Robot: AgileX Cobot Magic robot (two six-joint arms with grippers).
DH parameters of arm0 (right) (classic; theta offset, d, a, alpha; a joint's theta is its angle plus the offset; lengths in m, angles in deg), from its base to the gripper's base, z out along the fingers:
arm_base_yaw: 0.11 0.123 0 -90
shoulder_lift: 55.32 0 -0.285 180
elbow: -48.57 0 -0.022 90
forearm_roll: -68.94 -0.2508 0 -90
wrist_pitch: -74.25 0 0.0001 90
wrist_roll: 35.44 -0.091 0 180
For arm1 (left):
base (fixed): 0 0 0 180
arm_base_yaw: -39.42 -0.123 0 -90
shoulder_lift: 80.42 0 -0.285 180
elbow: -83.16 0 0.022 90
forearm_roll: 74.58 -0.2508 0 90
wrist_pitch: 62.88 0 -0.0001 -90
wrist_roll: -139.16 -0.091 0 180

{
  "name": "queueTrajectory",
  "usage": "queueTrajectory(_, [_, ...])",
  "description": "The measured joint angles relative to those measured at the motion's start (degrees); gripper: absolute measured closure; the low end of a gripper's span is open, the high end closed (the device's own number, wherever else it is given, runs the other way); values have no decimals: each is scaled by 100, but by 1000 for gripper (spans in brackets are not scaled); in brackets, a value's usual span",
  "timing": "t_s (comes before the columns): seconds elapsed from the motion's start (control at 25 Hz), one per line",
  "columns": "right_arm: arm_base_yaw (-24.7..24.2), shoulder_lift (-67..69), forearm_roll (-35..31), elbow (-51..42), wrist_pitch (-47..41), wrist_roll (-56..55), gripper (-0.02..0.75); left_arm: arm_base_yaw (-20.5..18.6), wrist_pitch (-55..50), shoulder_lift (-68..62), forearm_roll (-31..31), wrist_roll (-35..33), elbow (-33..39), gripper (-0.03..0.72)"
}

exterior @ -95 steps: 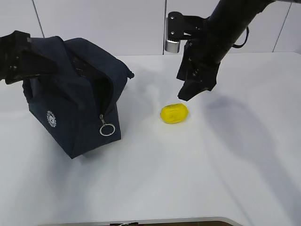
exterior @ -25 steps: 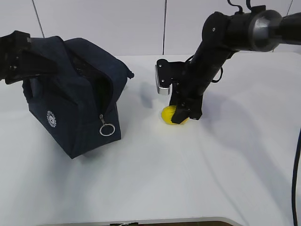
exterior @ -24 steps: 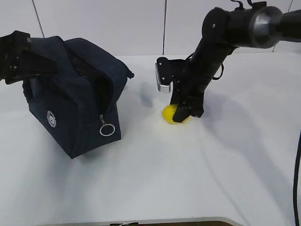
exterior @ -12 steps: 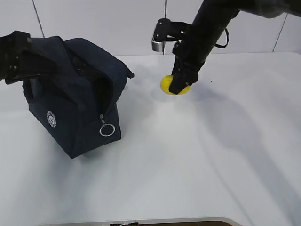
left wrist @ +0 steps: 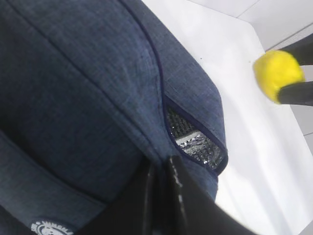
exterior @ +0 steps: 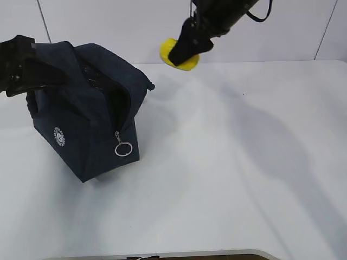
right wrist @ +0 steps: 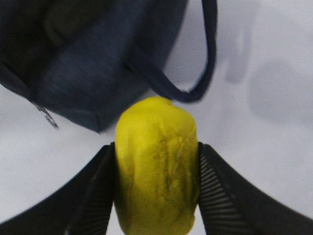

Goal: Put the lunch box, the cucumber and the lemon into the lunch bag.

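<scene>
The navy lunch bag (exterior: 81, 124) stands at the table's left, its zipped mouth (exterior: 118, 103) gaping toward the right. My left gripper (exterior: 21, 67) is shut on the bag's top fabric, and in the left wrist view its fingers (left wrist: 172, 171) pinch the cloth beside the silver lining (left wrist: 191, 138). The yellow lemon (exterior: 188, 63) hangs in the air above and right of the bag. My right gripper (exterior: 184, 50) is shut on it. The wrist views show the lemon (right wrist: 156, 166) (left wrist: 276, 72) squeezed between both pads (right wrist: 211, 181). The lunch box and cucumber are out of view.
A loop handle (right wrist: 205, 73) of the bag hangs free below the lemon. The silver ring pull (exterior: 123, 149) dangles on the bag's front corner. White table (exterior: 233, 179) stretches bare to the right and front; a white wall (exterior: 108, 27) stands behind.
The right gripper closed on the lemon at the table, then lifted it up and leftward toward the bag. The left gripper and the bag stayed still.
</scene>
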Motion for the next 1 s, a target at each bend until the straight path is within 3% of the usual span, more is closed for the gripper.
queueTrajectory(0.24, [0,-36,-2215,0,-13,-24,348,0,-4,0,11,0,0,686])
queueTrajectory(0.48, [0,16,-3707,0,195,-24,349,0,-4,0,36,0,0,686])
queueTrajectory(0.6, [24,145,-3707,0,229,-24,349,0,-4,0,47,0,0,686])
queueTrajectory(1.0, [533,263,-2802,0,844,-14,350,0,-13,0,73,0,0,686])
